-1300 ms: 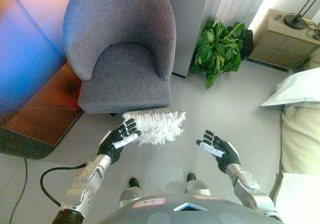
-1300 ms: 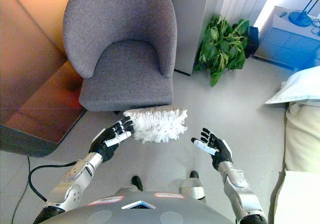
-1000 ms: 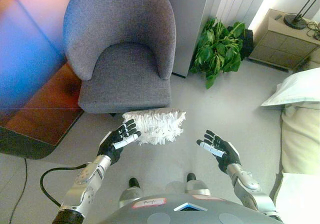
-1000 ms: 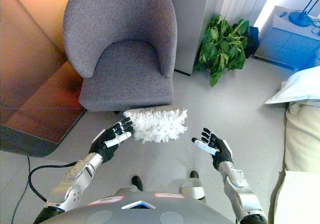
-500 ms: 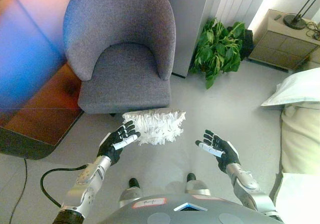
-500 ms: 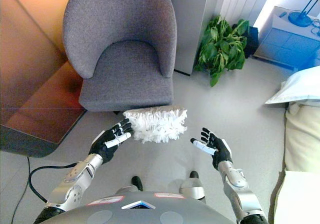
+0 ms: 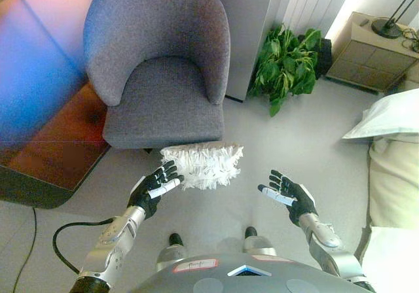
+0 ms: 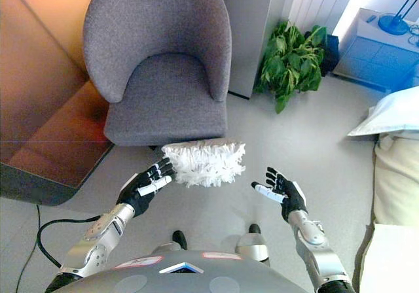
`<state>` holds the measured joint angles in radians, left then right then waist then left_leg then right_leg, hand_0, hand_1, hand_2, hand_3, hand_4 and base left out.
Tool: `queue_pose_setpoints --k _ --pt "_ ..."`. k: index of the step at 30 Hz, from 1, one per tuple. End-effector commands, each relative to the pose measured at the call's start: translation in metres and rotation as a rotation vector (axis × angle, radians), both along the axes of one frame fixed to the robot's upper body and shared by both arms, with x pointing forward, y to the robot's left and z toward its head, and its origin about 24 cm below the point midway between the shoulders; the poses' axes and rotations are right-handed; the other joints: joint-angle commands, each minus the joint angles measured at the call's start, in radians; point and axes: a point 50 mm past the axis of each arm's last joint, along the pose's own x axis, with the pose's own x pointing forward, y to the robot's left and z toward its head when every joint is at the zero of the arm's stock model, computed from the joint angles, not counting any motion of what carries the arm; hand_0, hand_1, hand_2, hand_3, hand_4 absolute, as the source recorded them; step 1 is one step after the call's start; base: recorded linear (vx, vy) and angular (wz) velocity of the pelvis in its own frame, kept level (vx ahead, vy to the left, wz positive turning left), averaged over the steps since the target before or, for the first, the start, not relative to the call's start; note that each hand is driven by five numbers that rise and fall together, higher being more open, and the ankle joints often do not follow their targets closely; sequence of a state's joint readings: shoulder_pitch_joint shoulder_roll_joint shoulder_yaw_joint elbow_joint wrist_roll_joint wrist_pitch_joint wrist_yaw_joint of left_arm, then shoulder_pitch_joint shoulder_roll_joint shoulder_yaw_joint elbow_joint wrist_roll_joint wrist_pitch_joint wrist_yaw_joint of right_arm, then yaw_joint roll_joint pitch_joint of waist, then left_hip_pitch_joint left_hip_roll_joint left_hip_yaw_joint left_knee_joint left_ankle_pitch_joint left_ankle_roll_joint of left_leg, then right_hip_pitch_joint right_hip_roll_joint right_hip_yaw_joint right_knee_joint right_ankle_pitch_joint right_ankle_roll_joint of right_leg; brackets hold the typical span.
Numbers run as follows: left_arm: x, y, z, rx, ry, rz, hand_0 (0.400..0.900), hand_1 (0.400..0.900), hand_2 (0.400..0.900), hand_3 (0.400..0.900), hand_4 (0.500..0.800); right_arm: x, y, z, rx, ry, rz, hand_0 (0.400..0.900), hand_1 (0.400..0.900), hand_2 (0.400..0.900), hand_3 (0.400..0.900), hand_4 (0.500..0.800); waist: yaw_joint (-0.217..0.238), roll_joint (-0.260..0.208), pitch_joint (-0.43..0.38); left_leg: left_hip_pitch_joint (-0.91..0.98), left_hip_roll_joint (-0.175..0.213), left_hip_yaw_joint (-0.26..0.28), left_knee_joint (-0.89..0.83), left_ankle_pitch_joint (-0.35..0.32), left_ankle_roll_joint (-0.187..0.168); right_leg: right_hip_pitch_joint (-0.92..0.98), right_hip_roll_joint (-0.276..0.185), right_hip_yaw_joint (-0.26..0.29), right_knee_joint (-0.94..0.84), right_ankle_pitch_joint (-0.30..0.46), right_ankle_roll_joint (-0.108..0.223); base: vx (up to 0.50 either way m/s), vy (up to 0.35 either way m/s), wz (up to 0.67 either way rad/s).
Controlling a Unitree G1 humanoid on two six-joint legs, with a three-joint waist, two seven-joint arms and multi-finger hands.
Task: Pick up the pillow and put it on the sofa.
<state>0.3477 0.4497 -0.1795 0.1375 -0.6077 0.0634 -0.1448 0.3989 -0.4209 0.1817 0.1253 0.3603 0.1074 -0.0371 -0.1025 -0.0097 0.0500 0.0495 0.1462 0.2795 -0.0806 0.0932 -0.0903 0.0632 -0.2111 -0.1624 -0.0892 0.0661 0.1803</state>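
We see the white shaggy pillow on the floor, touching the grey sofa at its 6 o'clock. Our left hand spreads its fingers at the pillow's 8 o'clock; our right hand, fingers likewise spread, hovers apart at 4 o'clock.

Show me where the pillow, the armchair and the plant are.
pillow (image 7: 201,165), left eye view, middle of its fluffy white top.
armchair (image 7: 160,100), left eye view, seat cushion.
plant (image 8: 290,61), right eye view, its leaves.
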Motion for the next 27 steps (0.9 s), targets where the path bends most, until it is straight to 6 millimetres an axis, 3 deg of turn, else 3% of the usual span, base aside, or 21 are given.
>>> queue_pose_setpoints --k 1,4,7,10,14,17,21,22,27 --pt "0.042 0.011 0.054 -0.028 -0.306 0.017 0.900 0.900 0.900 0.900 0.800 0.043 -0.007 0.046 -0.028 -0.283 0.026 0.900 0.900 0.900 0.900 0.800 0.030 -0.035 0.062 -0.015 0.081 -0.010 0.183 -0.067 -0.013 -0.035 0.070 -0.020 0.032 -0.005 -0.081 0.00 -0.101 -0.06" --pt "0.038 0.012 0.054 -0.047 -0.315 0.042 0.900 0.900 0.900 0.900 0.800 0.043 -0.013 0.050 -0.046 -0.295 0.038 0.900 0.900 0.900 0.900 0.800 0.032 -0.043 0.084 -0.053 0.117 -0.054 0.307 -0.041 -0.027 -0.058 0.082 -0.003 0.057 -0.012 -0.107 0.01 -0.087 -0.09" --pt "0.031 0.015 0.052 -0.058 -0.314 0.068 0.900 0.900 0.900 0.900 0.800 0.039 -0.020 0.051 -0.066 -0.292 0.047 0.900 0.900 0.900 0.900 0.800 0.040 -0.063 0.101 -0.116 0.150 -0.127 0.508 0.031 -0.033 -0.075 0.091 0.010 0.083 -0.015 -0.141 0.07 -0.102 -0.17" --pt "0.022 0.019 0.049 -0.071 -0.301 0.080 0.900 0.900 0.900 0.900 0.800 0.032 -0.028 0.049 -0.077 -0.273 0.044 0.900 0.900 0.900 0.900 0.800 0.051 -0.081 0.111 -0.174 0.131 -0.162 0.604 0.035 -0.011 -0.061 0.089 0.022 0.104 -0.028 -0.154 0.18 -0.037 -0.14" --pt "0.014 0.021 0.051 -0.084 -0.295 0.083 0.900 0.900 0.900 0.900 0.800 0.025 -0.031 0.050 -0.079 -0.264 0.032 0.900 0.900 0.900 0.900 0.800 0.077 -0.062 0.127 -0.182 0.113 -0.149 0.448 0.062 -0.015 -0.013 0.105 0.021 0.120 -0.077 -0.137 0.24 0.087 -0.13" --pt "0.013 0.019 0.049 -0.095 -0.303 0.086 0.900 0.900 0.900 0.900 0.800 0.021 -0.032 0.050 -0.085 -0.259 0.038 0.900 0.900 0.900 0.900 0.800 0.104 -0.022 0.136 -0.208 0.113 -0.120 0.172 0.149 -0.047 0.059 0.134 0.030 0.099 -0.120 -0.118 0.35 0.185 -0.33" --pt "0.005 0.016 0.045 -0.107 -0.298 0.080 0.900 0.900 0.900 0.900 0.800 0.014 -0.036 0.046 -0.080 -0.243 0.027 0.900 0.900 0.900 0.900 0.800 0.152 -0.017 0.144 -0.290 0.101 -0.084 0.070 0.229 -0.062 0.184 0.143 0.040 0.063 -0.162 -0.117 0.43 0.131 -0.42" --pt "0.004 0.015 0.044 -0.105 -0.304 0.074 0.900 0.900 0.900 0.900 0.800 0.014 -0.036 0.046 -0.079 -0.241 0.025 0.900 0.900 0.900 0.900 0.800 0.160 -0.018 0.145 -0.309 0.106 -0.075 0.089 0.229 -0.060 0.200 0.139 0.036 0.064 -0.175 -0.119 0.41 0.145 -0.34" --pt "0.006 0.020 0.045 -0.082 -0.297 0.087 0.900 0.900 0.900 0.900 0.800 0.009 -0.032 0.046 -0.044 -0.221 0.036 0.900 0.900 0.900 0.900 0.800 0.152 -0.038 0.126 -0.286 0.104 -0.035 0.137 0.077 -0.015 0.230 0.068 -0.011 0.127 -0.220 -0.075 0.42 0.143 -0.19"
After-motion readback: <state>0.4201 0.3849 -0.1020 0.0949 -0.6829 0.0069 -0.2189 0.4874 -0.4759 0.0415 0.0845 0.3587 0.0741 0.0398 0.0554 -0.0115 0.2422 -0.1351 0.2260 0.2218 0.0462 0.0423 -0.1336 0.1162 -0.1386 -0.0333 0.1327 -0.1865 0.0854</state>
